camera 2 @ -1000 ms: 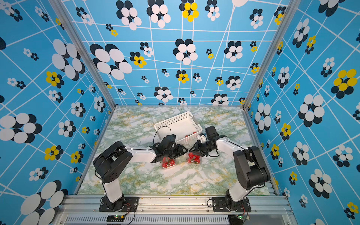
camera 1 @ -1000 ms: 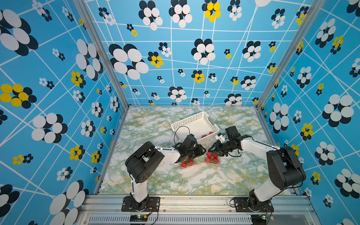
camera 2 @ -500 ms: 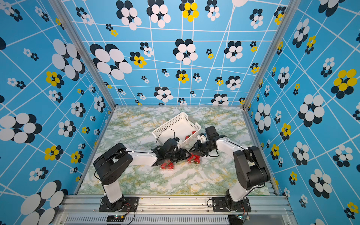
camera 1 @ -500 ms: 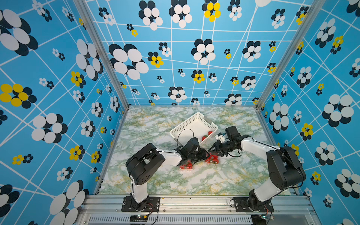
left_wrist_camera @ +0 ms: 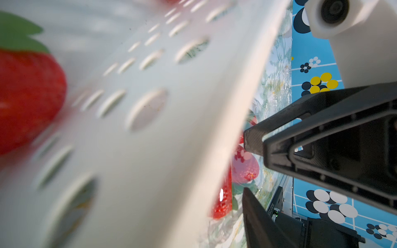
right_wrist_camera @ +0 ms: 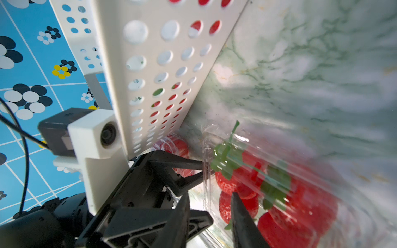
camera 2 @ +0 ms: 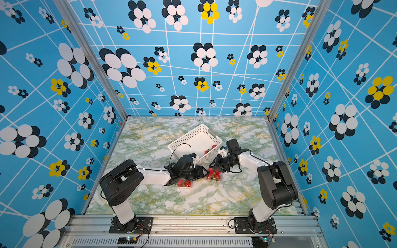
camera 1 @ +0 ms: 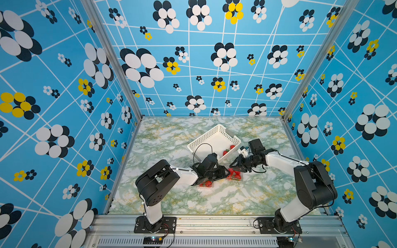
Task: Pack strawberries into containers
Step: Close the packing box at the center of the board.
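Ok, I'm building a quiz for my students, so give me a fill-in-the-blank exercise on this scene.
1. The perforated basket's colour is ___.
2. ___ clear containers near it hold strawberries.
3. A few more strawberries lie in the ___.
4. The table is patterned like green-veined ___.
Missing words: white; two; basket; marble.

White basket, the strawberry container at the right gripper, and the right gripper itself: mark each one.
White basket (camera 1: 204, 136): in a top view, on its perforated side wall.
Strawberry container (right_wrist_camera: 209, 137): right wrist view, on its clear plastic corner.
Right gripper (right_wrist_camera: 209, 196): right wrist view, midway between its fingertips.
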You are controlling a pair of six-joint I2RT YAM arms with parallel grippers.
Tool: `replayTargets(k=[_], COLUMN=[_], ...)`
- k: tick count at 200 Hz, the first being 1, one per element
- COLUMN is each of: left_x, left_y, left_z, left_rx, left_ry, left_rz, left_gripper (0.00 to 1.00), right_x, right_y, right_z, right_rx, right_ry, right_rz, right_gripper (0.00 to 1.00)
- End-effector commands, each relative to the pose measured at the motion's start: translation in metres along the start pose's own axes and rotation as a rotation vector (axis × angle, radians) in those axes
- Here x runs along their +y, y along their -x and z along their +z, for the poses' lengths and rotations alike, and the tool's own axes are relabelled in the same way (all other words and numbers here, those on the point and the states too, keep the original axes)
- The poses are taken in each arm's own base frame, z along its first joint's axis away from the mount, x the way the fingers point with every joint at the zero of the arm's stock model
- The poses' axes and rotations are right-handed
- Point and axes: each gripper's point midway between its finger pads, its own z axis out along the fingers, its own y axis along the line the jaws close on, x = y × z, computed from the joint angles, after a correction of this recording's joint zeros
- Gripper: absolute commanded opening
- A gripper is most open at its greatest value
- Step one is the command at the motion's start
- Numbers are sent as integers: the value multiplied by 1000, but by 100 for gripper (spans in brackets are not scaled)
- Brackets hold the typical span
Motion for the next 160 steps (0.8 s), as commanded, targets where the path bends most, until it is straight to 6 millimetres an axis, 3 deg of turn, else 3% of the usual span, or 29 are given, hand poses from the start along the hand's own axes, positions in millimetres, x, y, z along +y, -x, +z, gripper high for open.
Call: replayTargets(k=[1,60,76,138,160], left_x=[18,24,25,26,28], left_y=[-24,-31,-31,-32,-33], left_z=[3,11,11,14,15], left_rx=[76,109,108,123,122], left_ry=[47,71,76,78,82], left_rz=[-19,-27,-27,-30,-38], left_gripper=[53,44,36,21,22], right_x=[2,4,3,5,6], right_y=[-1,1,1,1,1], right_z=[-3,-3,-2,-5,-5], right_rx=[-7,-8,-6,-12,-11], right_ry=[-20,-18,-19,-21,-20], right_rz=[-22,-25,-24,-28,-30], right_gripper=[34,34,34,34,34])
